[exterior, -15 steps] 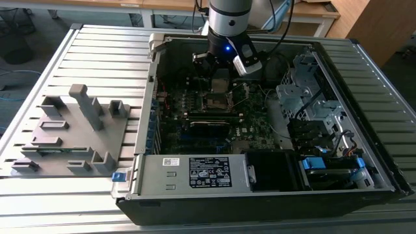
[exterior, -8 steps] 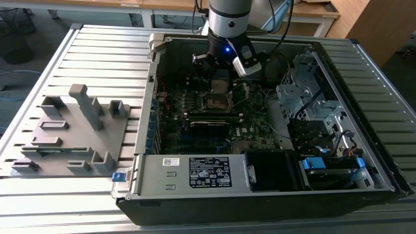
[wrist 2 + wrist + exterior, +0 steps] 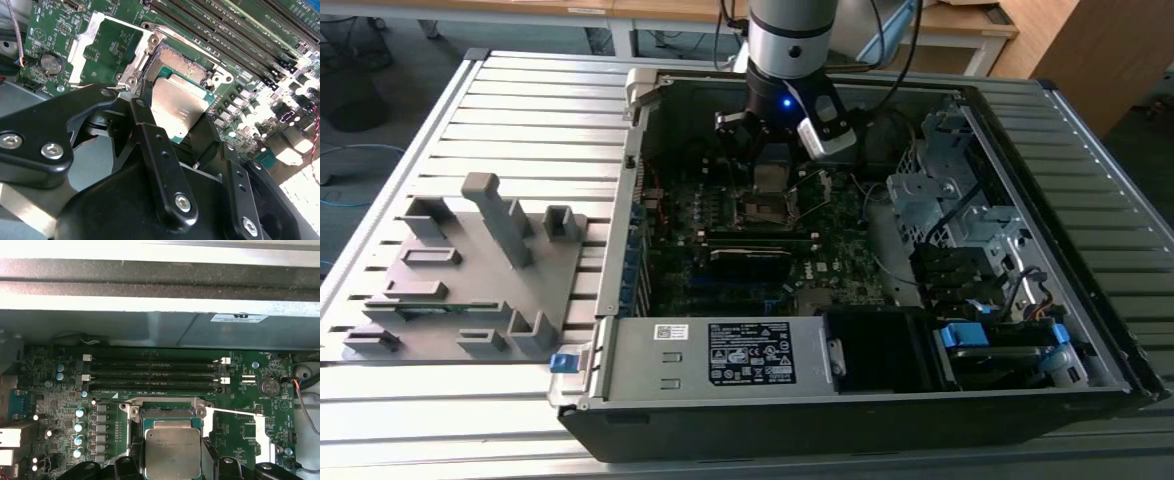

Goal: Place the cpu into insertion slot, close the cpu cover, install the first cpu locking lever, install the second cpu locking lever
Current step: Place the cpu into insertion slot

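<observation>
Item: cpu (image 3: 172, 452) — clamped at two opposite edges by the gripper (image 3: 174, 112), fingers set narrow, hanging just over the insertion slot (image 3: 182, 65), not seated. Risk: a skewed or offset descent could bend the slot's contacts or snag its rim. Cpu cover (image 3: 107, 45) lies swung open beside the slot; memory slots (image 3: 150, 372) run just beyond it — neither seems to block the way.
</observation>
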Motion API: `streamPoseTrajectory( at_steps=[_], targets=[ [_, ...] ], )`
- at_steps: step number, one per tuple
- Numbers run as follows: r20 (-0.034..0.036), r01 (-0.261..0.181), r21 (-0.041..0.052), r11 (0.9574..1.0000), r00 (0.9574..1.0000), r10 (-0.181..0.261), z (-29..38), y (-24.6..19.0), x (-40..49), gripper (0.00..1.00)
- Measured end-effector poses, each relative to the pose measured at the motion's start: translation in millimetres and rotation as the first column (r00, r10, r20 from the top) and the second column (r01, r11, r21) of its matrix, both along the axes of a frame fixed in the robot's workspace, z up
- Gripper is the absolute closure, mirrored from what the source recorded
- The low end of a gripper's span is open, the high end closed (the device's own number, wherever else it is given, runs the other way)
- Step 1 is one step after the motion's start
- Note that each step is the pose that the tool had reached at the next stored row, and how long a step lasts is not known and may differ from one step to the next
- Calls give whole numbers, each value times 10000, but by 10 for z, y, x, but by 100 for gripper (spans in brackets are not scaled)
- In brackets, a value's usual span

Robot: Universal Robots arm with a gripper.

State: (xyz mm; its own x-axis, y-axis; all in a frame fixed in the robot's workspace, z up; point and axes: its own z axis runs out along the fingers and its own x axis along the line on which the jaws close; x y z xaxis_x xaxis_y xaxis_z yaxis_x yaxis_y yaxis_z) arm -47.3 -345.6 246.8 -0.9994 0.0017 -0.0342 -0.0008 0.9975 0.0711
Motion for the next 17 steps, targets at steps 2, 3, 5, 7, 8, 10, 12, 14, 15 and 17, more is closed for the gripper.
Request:
streamPoseTrajectory(
  at_steps=[2,3,5,7,8,10,12,14,15,17],
  targets=[
    [0,0,-43,10000,10000,0,-4,0,0,46],
    [0,0,-68,10000,10000,0,-6,0,0,46],
    [1,0,-132,9999,10000,0,-11,0,0,46],
    [1,3,-140,9999,10000,-3,-16,-1,0,46],
    [2,28,-140,9999,10000,-28,-20,0,0,46],
    [1,218,-142,9997,9998,-218,-26,0,-1,46],
    [0,568,-144,9983,9984,-568,-30,0,-1,46],
    [1,920,-142,9957,9958,-920,-35,0,0,46],
    [0,1100,-143,9938,9939,-1100,-36,0,0,46],
    [0,1456,-142,9892,9893,-1456,-40,0,0,46]
  ],
)
